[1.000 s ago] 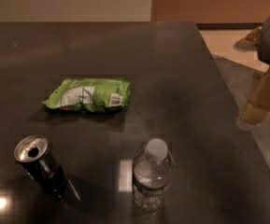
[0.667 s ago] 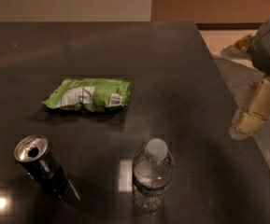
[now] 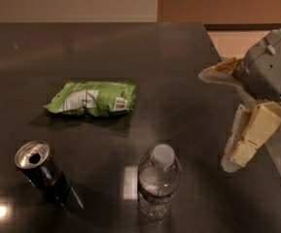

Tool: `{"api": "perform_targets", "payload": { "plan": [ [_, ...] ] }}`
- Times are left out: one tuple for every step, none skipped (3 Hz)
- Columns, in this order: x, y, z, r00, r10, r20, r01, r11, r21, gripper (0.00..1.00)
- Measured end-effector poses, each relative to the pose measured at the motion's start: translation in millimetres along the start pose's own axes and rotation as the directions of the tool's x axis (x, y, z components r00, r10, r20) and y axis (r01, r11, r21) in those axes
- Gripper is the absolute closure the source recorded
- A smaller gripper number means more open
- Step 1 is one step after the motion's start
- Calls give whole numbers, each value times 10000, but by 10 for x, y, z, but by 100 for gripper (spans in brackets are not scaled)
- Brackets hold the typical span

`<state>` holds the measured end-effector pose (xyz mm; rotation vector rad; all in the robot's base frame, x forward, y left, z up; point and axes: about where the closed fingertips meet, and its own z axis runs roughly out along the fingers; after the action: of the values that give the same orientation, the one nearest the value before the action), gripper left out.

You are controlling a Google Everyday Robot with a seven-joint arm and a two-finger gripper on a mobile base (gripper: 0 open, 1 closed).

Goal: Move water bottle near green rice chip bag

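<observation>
The water bottle, clear with a white cap, stands upright near the front of the dark table. The green rice chip bag lies flat behind it and to the left, well apart from it. My gripper hangs over the table's right side, to the right of the bottle and higher. It is open and empty. One cream finger points down toward the table and the other reaches left.
An open dark drink can stands at the front left, left of the bottle. The table's right edge runs under my gripper, with light floor beyond. A wall stands behind the table.
My gripper has moved left from the table's right edge, farther over the table and closer to the bottle. The bottle, bag and can have not moved.
</observation>
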<state>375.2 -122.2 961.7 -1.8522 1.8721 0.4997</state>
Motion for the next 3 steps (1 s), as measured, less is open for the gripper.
{"api": "perform_targets", "payload": {
  "plan": [
    [-106, 192, 170, 9971, -246, 718, 294, 9973, -668, 0],
    [-214, 365, 294, 9879, -514, 1463, 670, 9923, -1042, 0],
    [-331, 502, 401, 9720, -869, 2181, 1154, 9859, -1214, 0]
  ]
}}
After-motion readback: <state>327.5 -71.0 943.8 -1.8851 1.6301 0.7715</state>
